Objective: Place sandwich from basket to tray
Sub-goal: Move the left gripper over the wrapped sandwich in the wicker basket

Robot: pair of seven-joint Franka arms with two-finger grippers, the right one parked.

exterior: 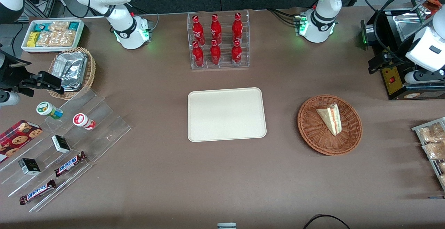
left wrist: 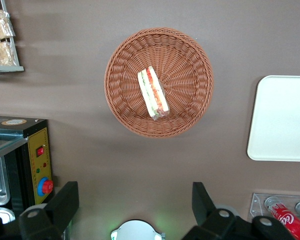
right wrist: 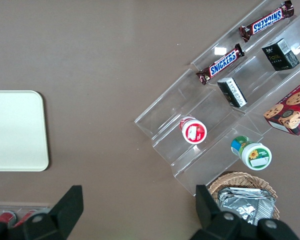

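- The gripper point(left wrist: 132, 210) is held high above the table, fingers spread wide.
- The sandwich point(exterior: 330, 118) is left uncovered in the basket point(exterior: 309, 131).
- Bare tabletop point(exterior: 281, 117) is seen between basket and tray point(exterior: 226, 131).
- The bottle rack point(exterior: 218, 41) stands farther from the front camera than the tray.

Left wrist view: tray point(left wrist: 282, 120) cut off at frame edge, one short side out of view. Gripper point(left wrist: 135, 210) only partly in frame; both fingers point(left wrist: 65, 205) run off the edge. Sandwich point(left wrist: 153, 93) underside hidden against basket point(left wrist: 125, 60). Bottle point(left wrist: 290, 222) label cropped.
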